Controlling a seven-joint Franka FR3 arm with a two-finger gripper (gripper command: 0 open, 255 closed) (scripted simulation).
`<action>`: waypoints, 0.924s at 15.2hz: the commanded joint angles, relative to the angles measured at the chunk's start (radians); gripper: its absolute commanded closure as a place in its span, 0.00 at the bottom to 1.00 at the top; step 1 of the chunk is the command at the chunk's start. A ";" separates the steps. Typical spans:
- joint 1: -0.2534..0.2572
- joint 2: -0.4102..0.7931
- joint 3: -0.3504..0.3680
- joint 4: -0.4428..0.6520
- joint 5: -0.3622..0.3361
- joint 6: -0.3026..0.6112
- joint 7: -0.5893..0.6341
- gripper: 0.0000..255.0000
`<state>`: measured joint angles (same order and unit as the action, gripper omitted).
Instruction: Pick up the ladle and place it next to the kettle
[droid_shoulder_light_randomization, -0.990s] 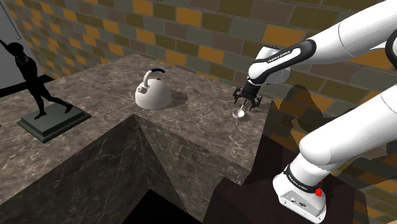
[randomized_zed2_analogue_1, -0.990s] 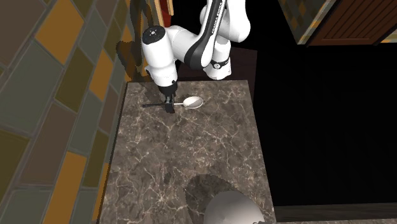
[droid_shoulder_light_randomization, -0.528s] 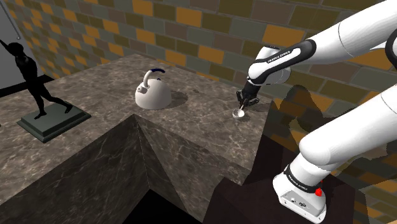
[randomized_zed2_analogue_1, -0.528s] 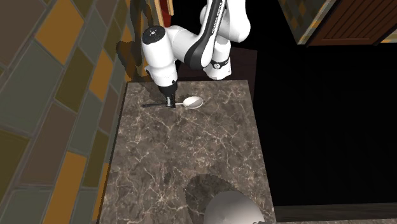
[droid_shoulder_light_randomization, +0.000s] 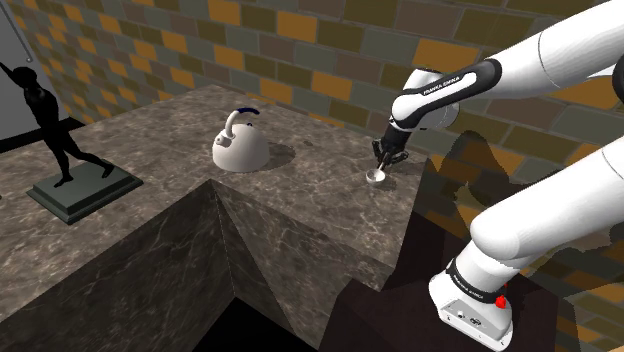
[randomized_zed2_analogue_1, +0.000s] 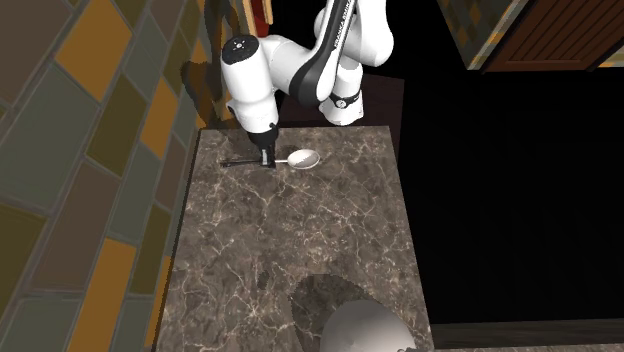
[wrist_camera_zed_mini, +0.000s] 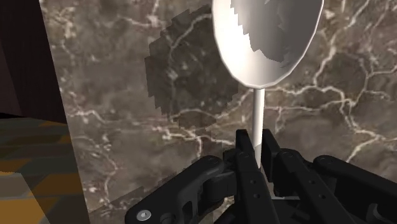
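The ladle (droid_shoulder_light_randomization: 376, 177) is white with a round bowl and a thin handle, and it sits at the counter's end nearest the arm. My gripper (droid_shoulder_light_randomization: 383, 160) is shut on its handle, just behind the bowl. In the wrist view the two fingers clasp the thin stem (wrist_camera_zed_mini: 256, 127) below the bowl (wrist_camera_zed_mini: 264, 38), with the gripper (wrist_camera_zed_mini: 256, 145) close over the marble. From the second exterior view, the gripper (randomized_zed2_analogue_1: 265, 157) pinches the handle while the bowl (randomized_zed2_analogue_1: 303, 158) points to that view's right. The white kettle (droid_shoulder_light_randomization: 240, 148) stands further along the counter, its dome (randomized_zed2_analogue_1: 365, 330) at the bottom edge.
The dark marble counter (droid_shoulder_light_randomization: 300, 215) is L-shaped with a drop at its inner corner. A black statue (droid_shoulder_light_randomization: 58, 125) on a square base stands at the shoulder view's left. A tiled wall (droid_shoulder_light_randomization: 300, 60) runs behind the counter. A black area (randomized_zed2_analogue_1: 500, 200) lies beyond the counter's edge.
The fingers stood open around the ladle's handle a second ago and have since shut on it. The hand and the ladle have since risen slightly.
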<state>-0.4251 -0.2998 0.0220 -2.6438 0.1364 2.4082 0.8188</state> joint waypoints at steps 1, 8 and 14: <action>-0.002 -0.018 0.000 0.012 -0.004 -0.030 0.003 1.00; -0.006 -0.080 0.000 0.061 -0.015 -0.141 0.016 1.00; -0.009 -0.121 -0.001 0.112 -0.022 -0.232 0.026 1.00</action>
<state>-0.4334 -0.4123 0.0216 -2.5387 0.1156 2.1916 0.8435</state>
